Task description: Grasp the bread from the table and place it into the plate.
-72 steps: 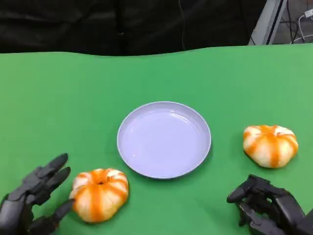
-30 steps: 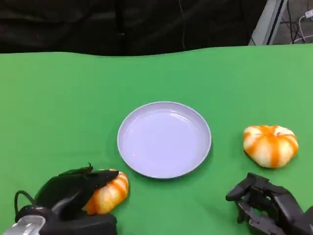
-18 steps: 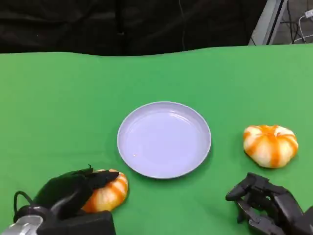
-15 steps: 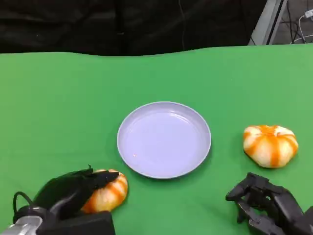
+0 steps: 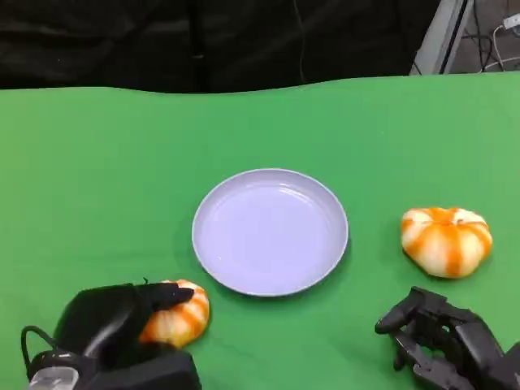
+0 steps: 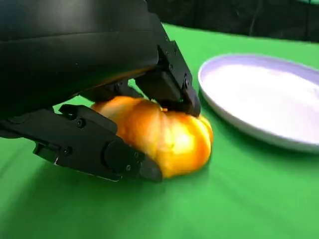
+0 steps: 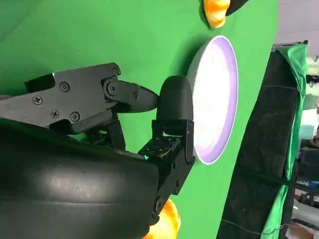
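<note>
**Left hand grasps the bread beside the plate**

In the head view we see the left hand (image 5: 114,325) lying over one bread (image 5: 177,312), an orange-and-white striped bun that sits on the green table (image 5: 97,179). The fingers cover the near half of it; the far half shows past the fingertips. The plate (image 5: 270,231) stands just beyond this hand and a little toward the other hand, and it has nothing in it. The right hand (image 5: 443,341) rests on the table with its fingers curled in and nothing inside them. A second bread (image 5: 446,240) lies just ahead of this hand, apart from it.

In the left wrist view we see the fingers (image 6: 169,79) pressing on top of the bread (image 6: 164,137) and the thumb against its side, so the hand is closing around it. The bread touches the cloth. The plate (image 6: 264,99) is near, past the fingertips.

In the right wrist view the right hand (image 7: 129,114) holds nothing, and the plate (image 7: 214,99) lies beyond its fingers.
</note>
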Motion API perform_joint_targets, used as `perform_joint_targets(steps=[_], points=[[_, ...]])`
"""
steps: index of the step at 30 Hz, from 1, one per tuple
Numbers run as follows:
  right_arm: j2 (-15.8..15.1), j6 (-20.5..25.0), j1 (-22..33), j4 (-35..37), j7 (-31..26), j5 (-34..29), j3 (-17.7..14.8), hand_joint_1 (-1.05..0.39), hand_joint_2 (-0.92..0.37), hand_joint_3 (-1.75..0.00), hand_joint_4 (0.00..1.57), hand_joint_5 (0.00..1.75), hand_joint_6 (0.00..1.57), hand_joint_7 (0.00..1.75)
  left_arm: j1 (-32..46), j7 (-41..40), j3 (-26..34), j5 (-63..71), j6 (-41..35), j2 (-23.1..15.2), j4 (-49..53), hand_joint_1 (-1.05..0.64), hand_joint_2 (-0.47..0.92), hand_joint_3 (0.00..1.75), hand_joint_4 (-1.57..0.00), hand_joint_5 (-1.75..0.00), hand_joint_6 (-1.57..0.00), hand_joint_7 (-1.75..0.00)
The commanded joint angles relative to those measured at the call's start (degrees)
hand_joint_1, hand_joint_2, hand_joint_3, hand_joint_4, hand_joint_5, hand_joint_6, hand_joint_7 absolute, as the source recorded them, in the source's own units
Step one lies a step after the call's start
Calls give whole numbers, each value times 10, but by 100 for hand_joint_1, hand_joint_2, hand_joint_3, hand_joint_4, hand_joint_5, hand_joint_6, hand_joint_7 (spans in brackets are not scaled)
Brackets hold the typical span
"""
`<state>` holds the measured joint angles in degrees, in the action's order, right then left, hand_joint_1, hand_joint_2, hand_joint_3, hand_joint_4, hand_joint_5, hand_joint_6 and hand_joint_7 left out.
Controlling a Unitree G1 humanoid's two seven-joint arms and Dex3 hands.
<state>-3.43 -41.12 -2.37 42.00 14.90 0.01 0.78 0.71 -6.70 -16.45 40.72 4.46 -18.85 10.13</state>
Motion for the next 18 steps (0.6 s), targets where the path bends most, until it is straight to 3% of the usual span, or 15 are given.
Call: perform_joint_targets(steps=[1, 2, 3, 4, 5, 7, 10, 13, 18], points=[[-5, 3, 3, -4, -2, 4, -3, -27, -92, -47, 61, 175, 69, 117, 8, -79, 5, 9, 8, 7, 43, -8, 91, 7, -122, -67, -133, -8], [-5, 3, 2, -3, -2, 3, -3, -27, -92, -47, 61, 175, 69, 116, 7, -109, 7, 10, 18, 12, 54, -11, 90, 12, -98, -131, -138, -12], [-5, 1, 2, -2, -2, 4, -3, -27, -92, -47, 61, 175, 69, 116, 6, -131, 8, 10, 25, 15, 62, -12, 89, 14, -90, -152, -140, -14], [-5, 0, 1, -1, -2, 4, -3, -26, -92, -47, 61, 175, 69, 116, 5, -140, 9, 8, 29, 16, 66, -12, 89, 16, -85, -163, -131, -34], [-5, -1, 1, 0, -3, 3, -3, -26, -92, -47, 61, 175, 69, 116, 5, -149, 8, 7, 33, 17, 69, -13, 88, 19, -82, -170, -110, -79], [-5, -1, 0, 0, -5, 0, -3, -27, -92, -47, 61, 175, 70, 117, 4, -167, 8, 6, 43, 17, 74, -12, 86, 22, -81, -174, -91, -118], [-4, 1, 0, 0, -4, 2, -3, -26, -92, -47, 61, 175, 70, 117, 6, -187, 11, 2, 56, 18, 74, -12, 85, 27, -81, -174, -82, -139], [-3, 1, -2, 1, -5, 2, -3, -26, -92, -47, 62, 175, 70, 118, 9, -193, 15, 0, 61, 16, 63, -11, 75, 48, -81, -175, -81, -140], [-5, 4, -1, -1, -7, -1, -2, -26, -92, -47, 61, 175, 69, 119, 20, -189, 27, -4, 55, 15, 26, -12, 64, 62, -82, -175, -89, -124]])
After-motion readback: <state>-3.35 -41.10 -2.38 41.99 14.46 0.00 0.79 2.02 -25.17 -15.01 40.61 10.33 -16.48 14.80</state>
